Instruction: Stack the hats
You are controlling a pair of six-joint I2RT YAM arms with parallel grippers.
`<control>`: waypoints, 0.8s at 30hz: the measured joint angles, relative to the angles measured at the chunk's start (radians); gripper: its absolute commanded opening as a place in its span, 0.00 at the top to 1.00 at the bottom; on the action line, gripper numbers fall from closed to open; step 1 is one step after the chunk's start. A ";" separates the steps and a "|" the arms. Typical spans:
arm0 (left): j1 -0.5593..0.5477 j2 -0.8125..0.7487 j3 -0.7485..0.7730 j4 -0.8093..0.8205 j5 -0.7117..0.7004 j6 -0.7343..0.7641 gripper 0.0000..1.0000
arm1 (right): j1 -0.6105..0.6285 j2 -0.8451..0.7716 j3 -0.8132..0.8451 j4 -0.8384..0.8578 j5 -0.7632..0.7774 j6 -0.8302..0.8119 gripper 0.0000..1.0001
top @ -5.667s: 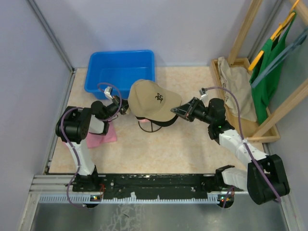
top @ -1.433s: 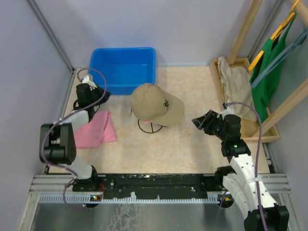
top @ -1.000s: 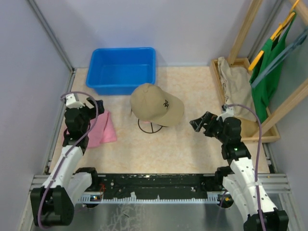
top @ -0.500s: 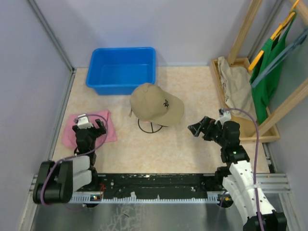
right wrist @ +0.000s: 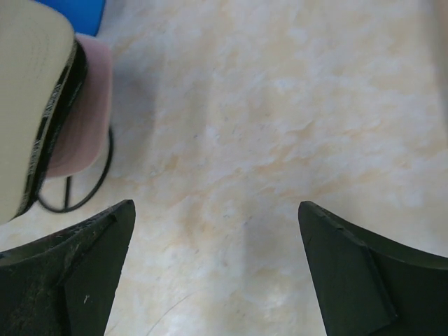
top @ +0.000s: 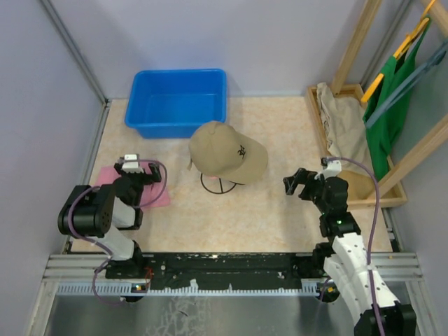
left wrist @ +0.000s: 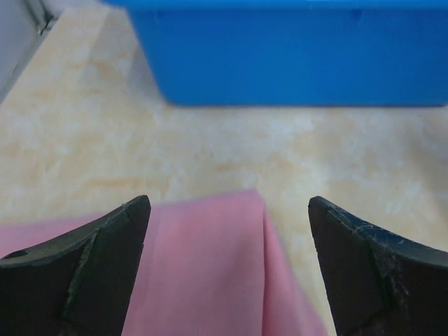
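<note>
Tan cap [top: 227, 150] sits on a wire stand [top: 210, 185] (pink cap [right wrist: 84, 112] showing beneath); left jaws and right jaws gape wide, empty.

Left gripper [left wrist: 227, 208]: cloth [left wrist: 203, 273] lies under and between the fingers; bin [left wrist: 294, 56] stands ahead, table [left wrist: 210, 150] between the two. Right gripper [right wrist: 215, 208]: hats [right wrist: 28, 105], stacked on a wire stand [right wrist: 77, 199], sit ahead and to its left, well apart from it.

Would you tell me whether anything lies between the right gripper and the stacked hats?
Nothing visible does: only bare table separates the open right gripper from the tan cap on its wire stand.
</note>
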 measured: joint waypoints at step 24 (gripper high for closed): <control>0.000 -0.007 0.134 -0.185 0.112 0.053 0.00 | -0.002 0.863 -0.222 1.309 0.348 -0.448 0.01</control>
